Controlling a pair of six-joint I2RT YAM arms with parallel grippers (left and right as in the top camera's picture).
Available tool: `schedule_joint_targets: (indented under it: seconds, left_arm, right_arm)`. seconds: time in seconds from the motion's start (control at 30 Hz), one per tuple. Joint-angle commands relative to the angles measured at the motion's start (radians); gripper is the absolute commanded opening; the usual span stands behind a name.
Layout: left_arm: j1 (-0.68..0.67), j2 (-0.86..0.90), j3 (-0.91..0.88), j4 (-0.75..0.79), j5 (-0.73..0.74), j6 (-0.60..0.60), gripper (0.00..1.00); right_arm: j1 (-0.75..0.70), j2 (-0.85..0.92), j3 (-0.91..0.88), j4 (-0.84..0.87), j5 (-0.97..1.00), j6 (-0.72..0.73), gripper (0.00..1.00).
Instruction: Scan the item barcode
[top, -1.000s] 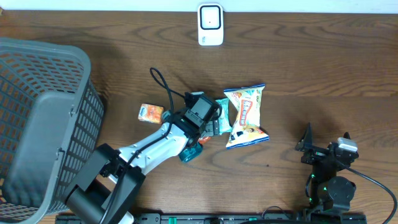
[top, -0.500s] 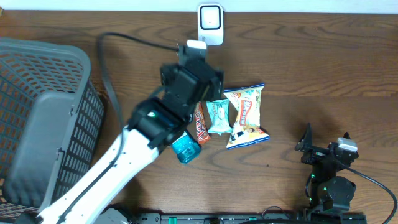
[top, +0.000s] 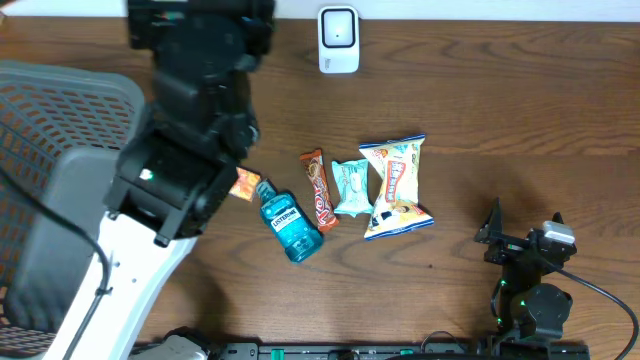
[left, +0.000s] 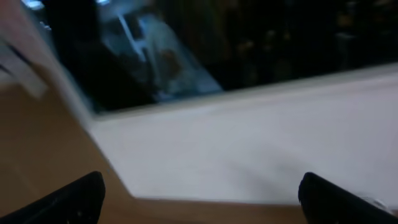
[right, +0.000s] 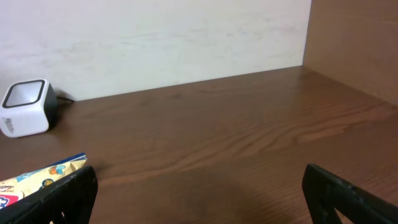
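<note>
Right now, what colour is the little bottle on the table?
The bottle is blue; the overhead view shows it best.

- You're looking at a mock shop checkout: a white barcode scanner (top: 339, 40) stands at the far edge of the wooden tabletop (top: 520, 120).
- A grey shopping basket (top: 60, 150) sits at the left.
- Packaged snacks (top: 397, 187) and a blue mouthwash bottle (top: 289, 227) lie between them.
</note>
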Motion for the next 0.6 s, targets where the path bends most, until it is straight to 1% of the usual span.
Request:
schedule_joint_targets:
  seconds: [0.0,0.23,0.33,0.43,0.47,0.57]
  left_arm:
    - [0.047,-0.002,0.023,0.062,-0.048,0.194,0.99]
    - [0.127,-0.007,0.013,0.027,-0.043,0.200,0.99]
    - [0.163,-0.042,-0.024,0.017,-0.032,0.161,0.99]
    - [0.199,-0.122,-0.081,-0.042,0.076,0.154,0.99]
    - [0.214,-0.176,-0.120,-0.058,0.119,0.131,0.99]
    - [0.236,-0.296,-0.206,-0.060,0.174,0.048,0.99]
  right_arm:
    - [-0.008,-0.005,-0.001,-0.003,0.012,0.014,0.99]
    - [-0.008,-0.005,-0.001,-0.003,0.012,0.014,0.99]
    - [-0.008,-0.005,-0.001,-0.003,0.012,0.014,0.99]
    - [-0.008,-0.005,-0.001,-0.003,0.012,0.014,0.99]
    - [-0.008,-0.005,-0.001,-0.003,0.012,0.014,0.99]
    - [-0.008,-0.005,-0.001,-0.003,0.012,0.014,0.99]
